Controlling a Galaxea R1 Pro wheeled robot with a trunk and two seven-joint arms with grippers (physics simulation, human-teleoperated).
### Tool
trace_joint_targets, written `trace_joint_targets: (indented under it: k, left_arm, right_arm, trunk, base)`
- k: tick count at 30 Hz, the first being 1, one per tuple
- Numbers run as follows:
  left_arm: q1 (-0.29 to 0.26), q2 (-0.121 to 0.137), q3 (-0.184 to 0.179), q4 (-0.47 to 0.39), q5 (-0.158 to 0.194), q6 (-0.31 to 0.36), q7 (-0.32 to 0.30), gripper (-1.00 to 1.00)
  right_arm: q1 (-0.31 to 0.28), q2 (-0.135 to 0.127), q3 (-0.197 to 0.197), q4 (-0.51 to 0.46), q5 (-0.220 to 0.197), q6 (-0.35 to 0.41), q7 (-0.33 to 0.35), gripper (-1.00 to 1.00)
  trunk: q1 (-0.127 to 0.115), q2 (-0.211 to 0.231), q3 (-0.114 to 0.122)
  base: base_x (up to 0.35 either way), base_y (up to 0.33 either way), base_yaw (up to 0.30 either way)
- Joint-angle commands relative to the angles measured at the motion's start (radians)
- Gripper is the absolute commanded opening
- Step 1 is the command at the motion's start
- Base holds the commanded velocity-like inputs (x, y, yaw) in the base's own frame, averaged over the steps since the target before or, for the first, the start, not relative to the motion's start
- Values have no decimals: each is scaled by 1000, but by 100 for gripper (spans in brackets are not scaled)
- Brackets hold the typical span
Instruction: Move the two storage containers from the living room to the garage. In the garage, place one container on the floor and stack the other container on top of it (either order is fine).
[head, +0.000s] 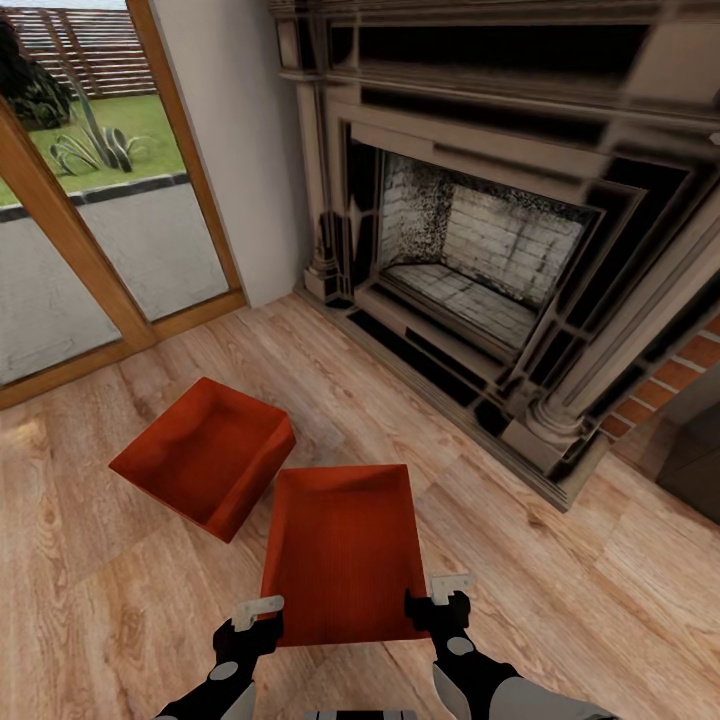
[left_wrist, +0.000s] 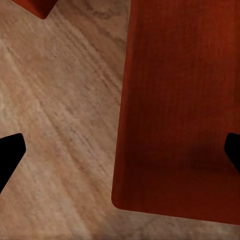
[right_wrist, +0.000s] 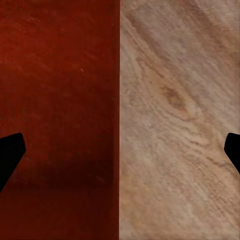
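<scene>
Two red-orange storage containers sit on the light wood floor of the living room. One storage container (head: 342, 548) lies just ahead of my arms, open side up. The other container (head: 205, 455) rests to its left, turned at an angle. My left gripper (head: 260, 618) is open above the near container's left wall, whose edge (left_wrist: 125, 125) runs between the spread fingers. My right gripper (head: 440, 600) is open over the right wall, with that edge (right_wrist: 119, 100) between its fingers. Neither gripper holds anything.
A dark ornate fireplace (head: 470, 260) with red brick (head: 690, 365) beside it stands ahead and to the right. Wood-framed glass doors (head: 100, 220) fill the left wall. A dark object (head: 695, 455) sits at the far right. Bare plank floor (head: 90, 560) spreads to the left.
</scene>
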Motion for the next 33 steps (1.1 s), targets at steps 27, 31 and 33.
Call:
trace_joint_targets:
  k: [27, 31, 33]
  left_arm:
    - [-1, 2, -9, -1, 8, -4, 5, 100]
    - [-1, 2, -9, -1, 8, -4, 5, 100]
    - [-1, 1, -9, -1, 8, -4, 5, 100]
  right_arm:
    - [-1, 1, 9, 1, -10, -4, -3, 100]
    - [-1, 2, 9, 1, -10, -4, -4, 100]
    - [-1, 3, 9, 1, -11, -4, -4, 100]
  trunk:
    - [0, 0, -1]
    - [0, 0, -1]
    - [0, 0, -1]
  base:
    - [83, 0, 0]
    - [2, 0, 0]
    - [0, 0, 0]
